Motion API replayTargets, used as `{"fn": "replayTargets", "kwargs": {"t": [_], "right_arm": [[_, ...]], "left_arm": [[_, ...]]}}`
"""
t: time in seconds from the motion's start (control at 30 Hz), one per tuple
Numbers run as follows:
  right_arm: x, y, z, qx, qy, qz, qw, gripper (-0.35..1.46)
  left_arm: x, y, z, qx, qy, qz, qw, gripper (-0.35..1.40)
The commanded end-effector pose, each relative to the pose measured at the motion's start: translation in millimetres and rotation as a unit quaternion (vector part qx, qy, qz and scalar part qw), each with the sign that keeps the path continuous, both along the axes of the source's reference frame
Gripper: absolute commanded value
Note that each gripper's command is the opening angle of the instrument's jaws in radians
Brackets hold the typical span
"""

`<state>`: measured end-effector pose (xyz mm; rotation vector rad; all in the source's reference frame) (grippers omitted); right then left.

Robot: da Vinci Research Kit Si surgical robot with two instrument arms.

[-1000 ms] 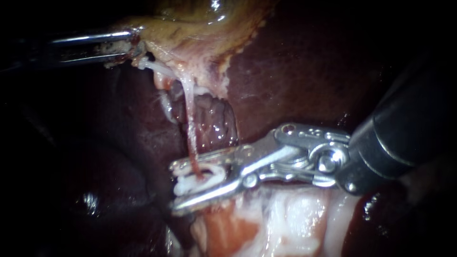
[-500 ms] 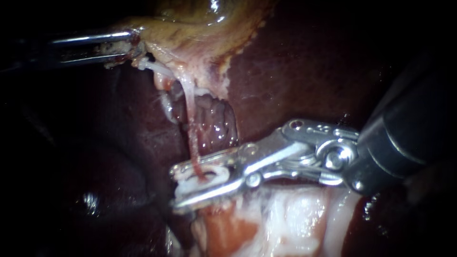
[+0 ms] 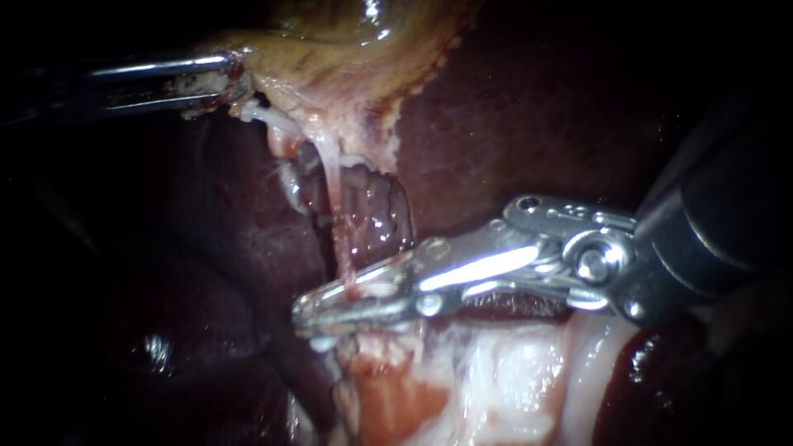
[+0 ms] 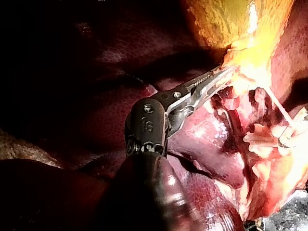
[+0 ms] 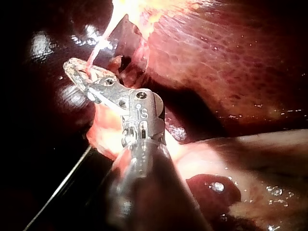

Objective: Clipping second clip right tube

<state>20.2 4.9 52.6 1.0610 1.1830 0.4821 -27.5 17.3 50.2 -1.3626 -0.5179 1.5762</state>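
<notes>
A thin pale-pink tube (image 3: 334, 206) runs down from the yellowish gallbladder (image 3: 347, 49) to the white tissue below. My right instrument (image 3: 318, 307) comes in from the right. Its long jaws lie together across the tube's lower end, shut on the tube, with a sliver of white clip (image 3: 376, 291) between them. In the right wrist view the same jaws (image 5: 77, 72) pinch the tube (image 5: 103, 41). My left instrument (image 3: 216, 78) is shut on the gallbladder's edge at the upper left. The left wrist view shows those jaws (image 4: 219, 77) holding the gallbladder (image 4: 226, 24).
Dark red liver (image 3: 529, 116) surrounds the site. Pale white and orange tissue (image 3: 496, 380) lies just under the right instrument's jaws. A second thin whitish strand (image 3: 285, 186) hangs left of the tube.
My right instrument's jaws, open around the tube and white clip before, have closed onto them. Its wrist has shifted slightly up and right. The left instrument has not moved.
</notes>
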Motion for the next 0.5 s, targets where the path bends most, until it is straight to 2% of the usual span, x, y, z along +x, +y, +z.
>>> {"fn": "replayTargets", "kwargs": {"t": [0.03, 0.5], "right_arm": [[-0.1, 0.1, 0.0, -0.004, -0.007, -0.005, 1.0000, -0.35], [-0.4, 0.3, 0.5, -0.001, -0.013, -0.008, 0.9999, -0.35]], "left_arm": [[0.0, 0.0, 0.0, 0.000, 0.000, 0.000, 1.0000, -0.35], [-0.1, 0.0, 0.1, 0.000, 0.000, 0.000, 1.0000, -0.35]]}}
